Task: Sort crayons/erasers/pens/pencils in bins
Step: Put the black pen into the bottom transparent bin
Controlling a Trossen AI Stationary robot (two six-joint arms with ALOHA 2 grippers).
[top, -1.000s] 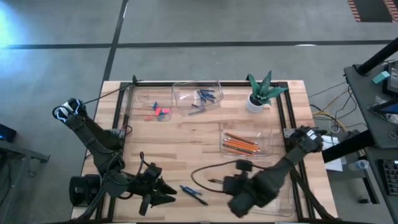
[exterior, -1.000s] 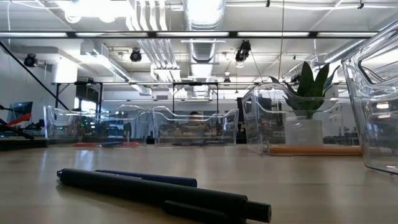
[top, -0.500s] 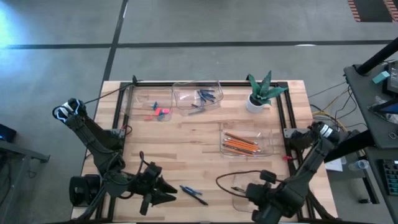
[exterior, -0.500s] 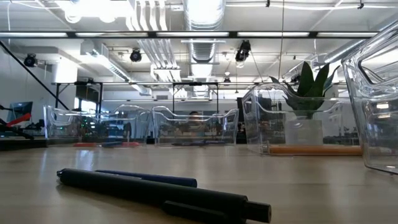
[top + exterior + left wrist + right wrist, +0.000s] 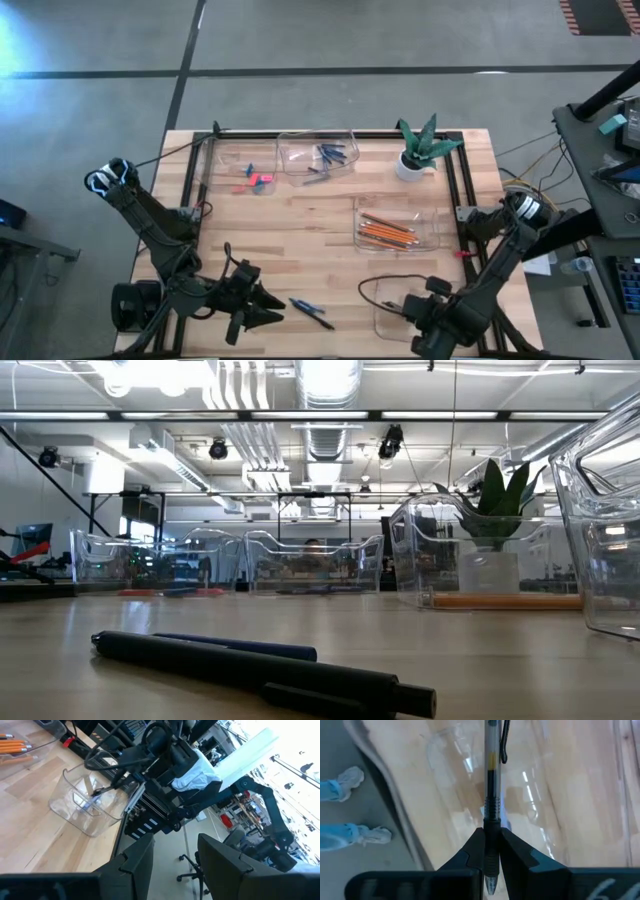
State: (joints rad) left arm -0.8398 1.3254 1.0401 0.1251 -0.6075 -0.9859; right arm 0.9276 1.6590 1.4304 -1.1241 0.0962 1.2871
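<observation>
**A:** Right wrist view gives you the clearest look: your right gripper (image 5: 492,851) has its fingers clamped on a pen (image 5: 492,790), low on the barrel near the writing tip, with the clip end pointing away over the clear near-right bin (image 5: 470,765).

**B:** And from above?

**A:** In the high view the right gripper (image 5: 420,318) sits at the near-right bin (image 5: 385,322), at the near right corner of the table. Your left gripper (image 5: 262,308) waits at the near left, fingers apart and holding nothing.

**B:** What's left on the table for me?

**A:** Two loose pens (image 5: 312,312) lie just right of the left gripper, one black, one blue, touching or nearly so. The pencils (image 5: 385,232) are in the right-hand bin (image 5: 432,240); pens (image 5: 330,154) and erasers (image 5: 258,180) sit in the far bins.

**B:** How will the pen behave?

**A:** You should expect it light, stiff and smooth, so it may swivel in a grip this close to the tip. For the loose ones, you would do better pinching across the barrel near mid-length, taking the black one first, since it lies nearer the table edge.
</observation>
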